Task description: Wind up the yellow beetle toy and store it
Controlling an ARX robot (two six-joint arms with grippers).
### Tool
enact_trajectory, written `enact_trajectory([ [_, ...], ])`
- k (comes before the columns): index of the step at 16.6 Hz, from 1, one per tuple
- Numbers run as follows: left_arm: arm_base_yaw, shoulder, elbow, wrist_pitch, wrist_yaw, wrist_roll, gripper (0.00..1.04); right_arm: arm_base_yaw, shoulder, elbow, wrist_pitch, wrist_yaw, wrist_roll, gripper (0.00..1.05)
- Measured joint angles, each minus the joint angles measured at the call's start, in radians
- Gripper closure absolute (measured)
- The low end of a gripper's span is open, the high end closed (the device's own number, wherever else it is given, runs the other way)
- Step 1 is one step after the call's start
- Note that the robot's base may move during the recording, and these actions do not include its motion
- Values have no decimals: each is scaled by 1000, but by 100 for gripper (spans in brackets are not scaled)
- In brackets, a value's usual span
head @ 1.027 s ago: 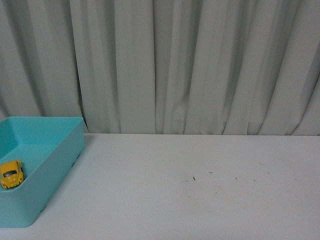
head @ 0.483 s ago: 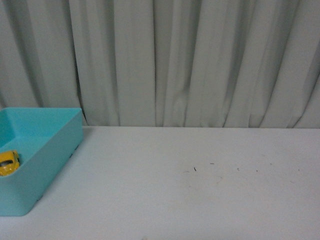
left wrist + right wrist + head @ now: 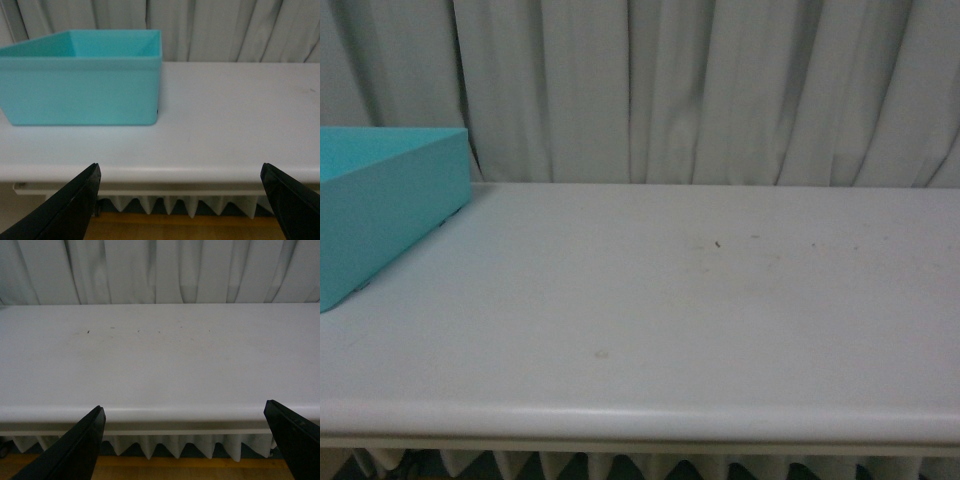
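At the bottom of the left wrist picture, the left gripper (image 3: 182, 200) shows two black fingers (image 3: 65, 207), one in each lower corner, spread wide apart with nothing between them. They hang low, in front of the table's rounded front edge, with wood floor showing under it. The right wrist picture looks much the same: the right gripper (image 3: 185, 442) has its black fingers (image 3: 75, 447) in the two lower corners, far apart and holding nothing. Past the fingers comes the white table (image 3: 650, 300). Its top has a few tiny dark specks (image 3: 717, 243) right of the middle in the front picture. A zigzag white fringe (image 3: 175, 205) hangs below the table edge. Farther back, at the left of the front picture, sits a blue-green bin (image 3: 380, 205) on the table. In the left wrist picture the bin (image 3: 82, 90) fills the upper left, and only its outer walls and a bit of its inner back wall can be seen. The beetle toy cannot be seen in any picture; the bin's inside floor is hidden, so I cannot tell if it is there. At the very back, a pale curtain (image 3: 700, 90) with long folds hangs behind the table.
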State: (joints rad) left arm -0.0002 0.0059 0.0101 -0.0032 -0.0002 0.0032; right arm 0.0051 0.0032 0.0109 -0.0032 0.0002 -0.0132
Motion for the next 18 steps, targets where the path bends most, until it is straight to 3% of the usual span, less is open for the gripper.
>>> enact_trajectory([
  [18,0,0,0,-3,0,0,7,0,0,0,-3,0,3,7],
])
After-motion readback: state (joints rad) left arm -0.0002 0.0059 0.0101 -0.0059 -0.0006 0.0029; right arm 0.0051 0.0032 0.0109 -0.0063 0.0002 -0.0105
